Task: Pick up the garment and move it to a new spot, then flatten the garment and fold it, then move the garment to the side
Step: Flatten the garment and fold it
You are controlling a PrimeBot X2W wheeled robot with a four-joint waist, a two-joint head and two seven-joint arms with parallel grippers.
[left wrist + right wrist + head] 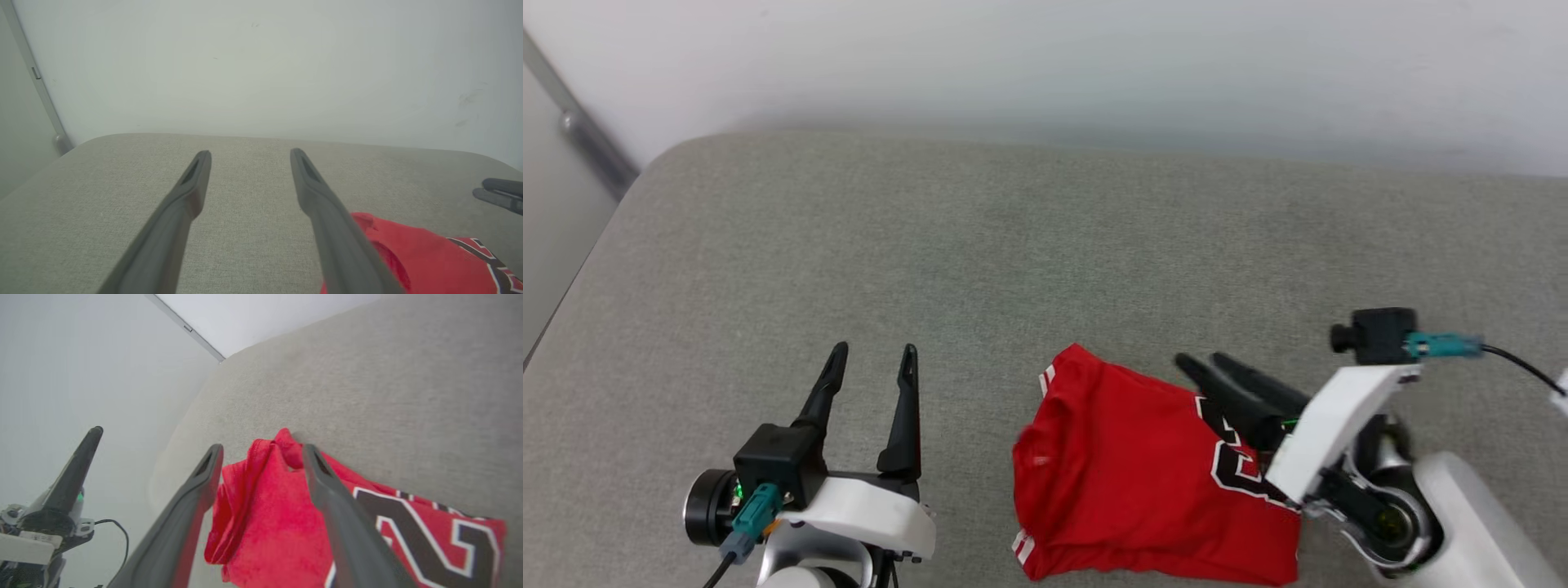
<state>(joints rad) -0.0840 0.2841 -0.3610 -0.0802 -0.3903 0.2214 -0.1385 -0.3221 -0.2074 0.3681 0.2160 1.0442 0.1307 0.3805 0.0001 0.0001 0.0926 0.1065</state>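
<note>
We face a plain white wall (1045, 65) behind a broad grey woven upholstered surface (1013, 245) with rounded corners. The red jersey-style T-shirt with white striped sleeve trim and black white-outlined print (1127, 474) lies on it at the lower centre-right of the head view, gathered into a compact, roughly squared bundle with a sleeve edge showing at its left side.

The right claw (1199, 359) reaches over the shirt's right half, across the print. In its own wrist view its fingers are spread wide over the red cloth (278, 522) and we see nothing pinched between them. The left claw (874, 349) sits at the lower left, well apart from the shirt, also spread wide and empty.

We judge the folding largely done, with the move to the side not yet made. That calls for closing on an edge through all the layers, then carrying the bundle without letting it unfold.
</note>
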